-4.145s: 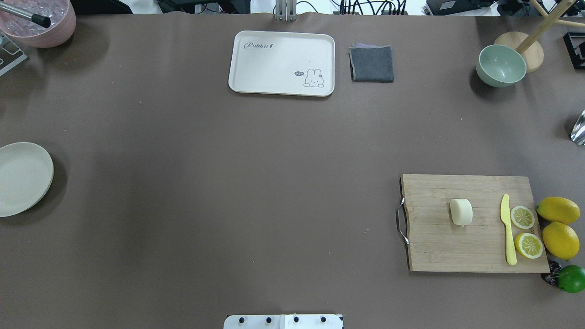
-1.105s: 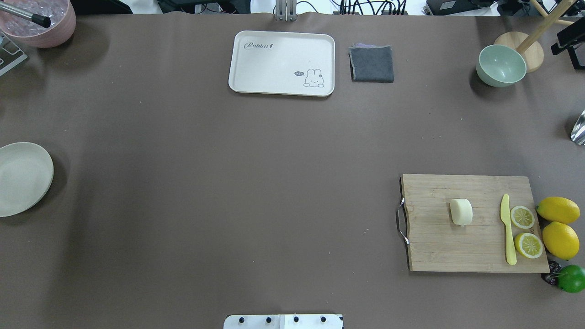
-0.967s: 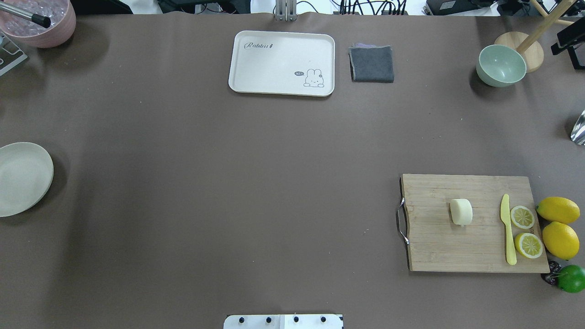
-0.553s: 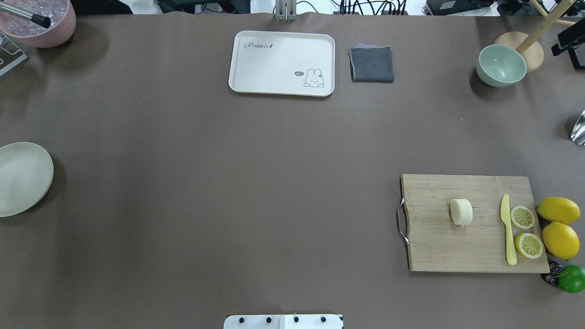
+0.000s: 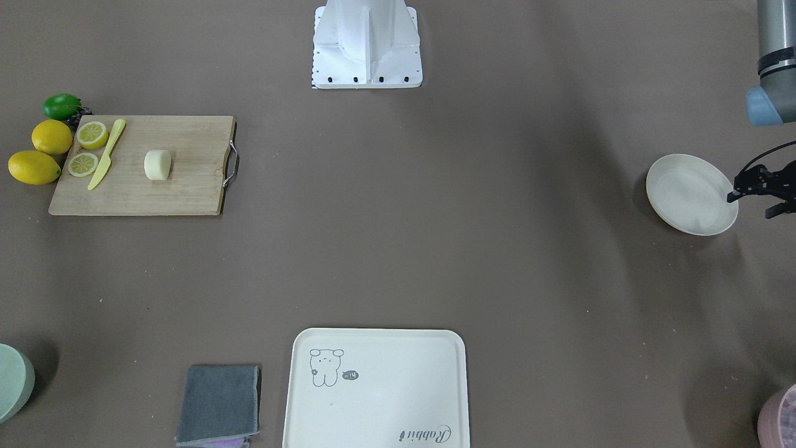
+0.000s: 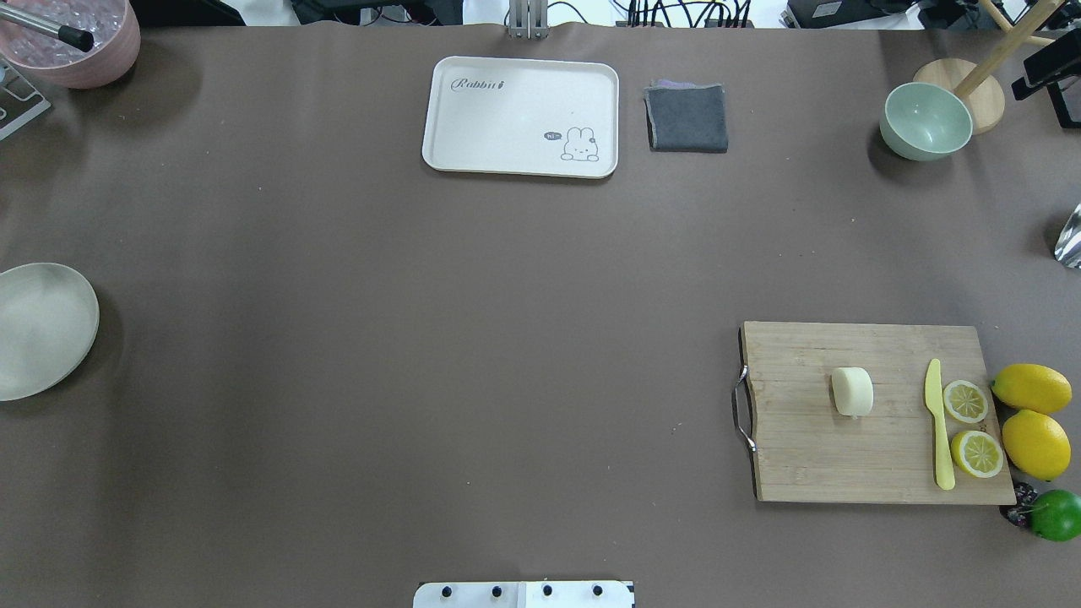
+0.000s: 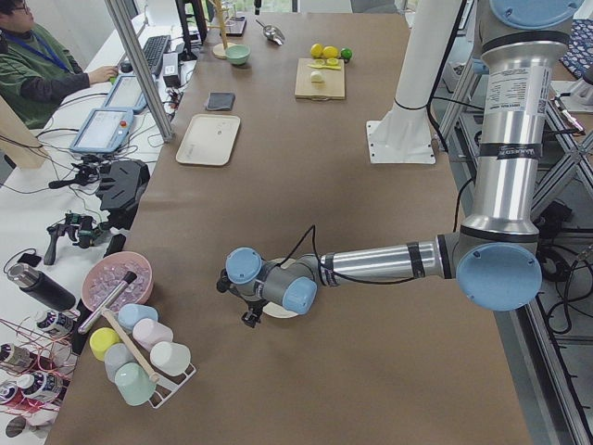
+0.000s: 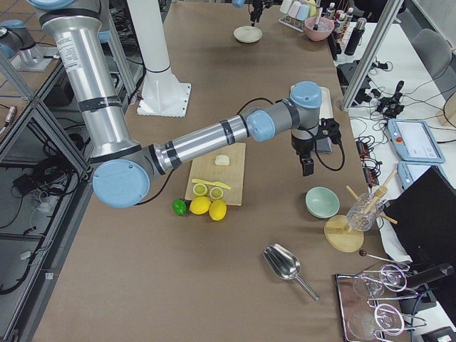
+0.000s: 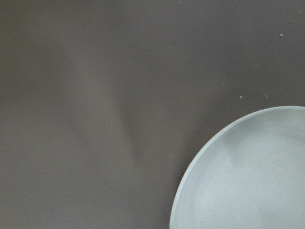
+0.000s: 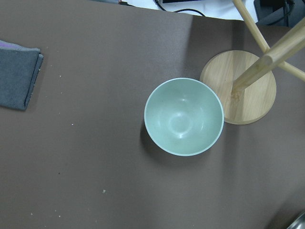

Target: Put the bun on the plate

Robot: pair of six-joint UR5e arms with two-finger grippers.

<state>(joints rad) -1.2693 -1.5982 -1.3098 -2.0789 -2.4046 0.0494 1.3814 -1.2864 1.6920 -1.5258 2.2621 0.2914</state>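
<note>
The pale bun (image 6: 852, 391) (image 5: 157, 165) lies on a wooden cutting board (image 6: 811, 456), with no gripper near it. The off-white plate (image 6: 38, 329) (image 5: 690, 194) sits far off at the table's left edge; its rim (image 9: 190, 176) fills the left wrist view's corner. My left gripper (image 5: 752, 205) hovers at the plate's outer rim with two tips apart and nothing between them. My right gripper (image 8: 308, 162) hangs above the table near the green bowl (image 10: 184, 116). Only a black part (image 6: 1047, 67) of it shows overhead, and I cannot tell its state.
On the board lie a yellow knife (image 6: 937, 422) and two lemon slices (image 6: 965, 401). Whole lemons (image 6: 1034, 443) and a lime (image 6: 1056, 513) lie beside it. A cream tray (image 6: 521, 116) and grey cloth (image 6: 687, 118) lie at the far edge, a pink bowl (image 6: 76, 42) far left.
The black part of the right gripper at the overhead view's top right shifted slightly up and left. A shadow has spread over the plate. The bun has not moved.
</note>
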